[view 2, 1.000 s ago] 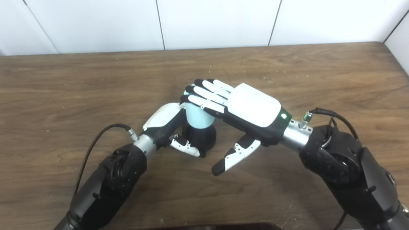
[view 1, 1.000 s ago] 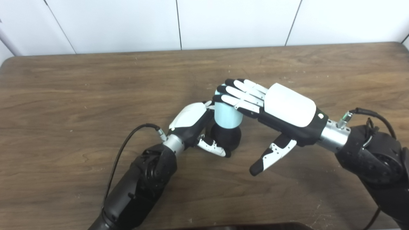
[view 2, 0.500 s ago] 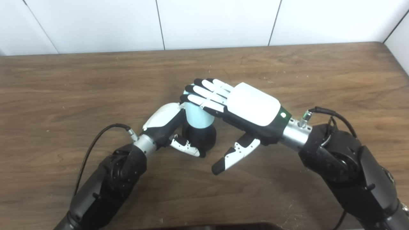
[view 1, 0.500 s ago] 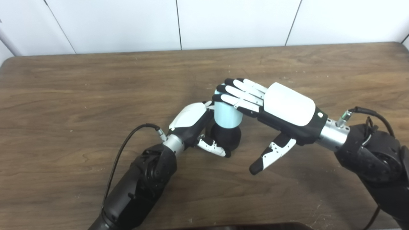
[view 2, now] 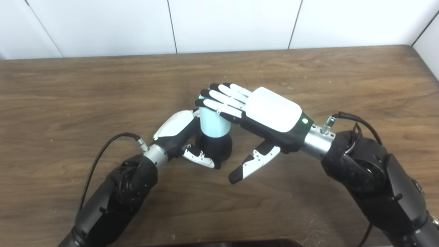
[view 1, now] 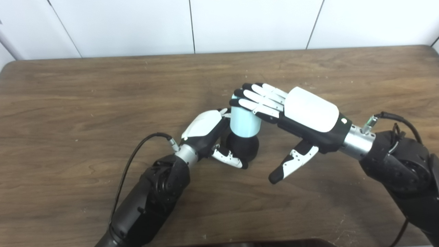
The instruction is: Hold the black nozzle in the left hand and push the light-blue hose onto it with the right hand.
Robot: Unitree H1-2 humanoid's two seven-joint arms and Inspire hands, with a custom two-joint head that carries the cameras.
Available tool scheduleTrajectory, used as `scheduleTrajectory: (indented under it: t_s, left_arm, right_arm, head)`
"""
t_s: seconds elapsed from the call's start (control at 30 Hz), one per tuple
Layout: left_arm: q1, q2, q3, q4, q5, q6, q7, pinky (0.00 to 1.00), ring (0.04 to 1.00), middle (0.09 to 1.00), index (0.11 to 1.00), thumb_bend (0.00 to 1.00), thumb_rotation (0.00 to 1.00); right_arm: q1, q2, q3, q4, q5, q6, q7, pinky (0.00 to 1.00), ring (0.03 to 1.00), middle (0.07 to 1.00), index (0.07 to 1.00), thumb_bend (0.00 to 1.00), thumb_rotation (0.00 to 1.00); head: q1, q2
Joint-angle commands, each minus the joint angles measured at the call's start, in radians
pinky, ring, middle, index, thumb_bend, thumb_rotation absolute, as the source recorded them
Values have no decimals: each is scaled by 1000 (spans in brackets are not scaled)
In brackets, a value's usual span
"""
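The black nozzle (view 1: 244, 147) stands on the wooden table (view 1: 68, 103) near the middle. My left hand (view 1: 205, 132) is shut on it from the left, thumb curled across its front. The light-blue hose (view 1: 242, 121), a short upright cylinder, sits on top of the nozzle. My right hand (view 1: 291, 115) is open, its flat fingers (view 1: 259, 99) lying over the hose's top end and its thumb (view 1: 291, 164) hanging free to the right of the nozzle. The joint between hose and nozzle is in plain view.
A black cable (view 1: 137, 151) loops from my left wrist over the table. Another cable (view 1: 394, 120) arcs at my right wrist. White wall panels (view 1: 219, 24) stand behind the table's far edge.
My right hand has stayed almost in place. My left hand, the nozzle and the hose have stayed in place.
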Motion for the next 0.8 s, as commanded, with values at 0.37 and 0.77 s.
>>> scheduleTrajectory:
  t_s: [0.37,0.77]
  left_arm:
    - [61,35,-24,64,10,76,-104,1000,995,871,481,522,45]
    - [58,34,-23,65,10,75,-100,1000,995,871,481,522,45]
  right_arm:
    - [36,3,41,20,-52,28,81,1000,1000,1000,961,670,1000]
    - [38,-50,30,37,-19,19,97,1000,1000,1000,962,672,1000]
  head:
    - [2,4]
    - [-1,5]
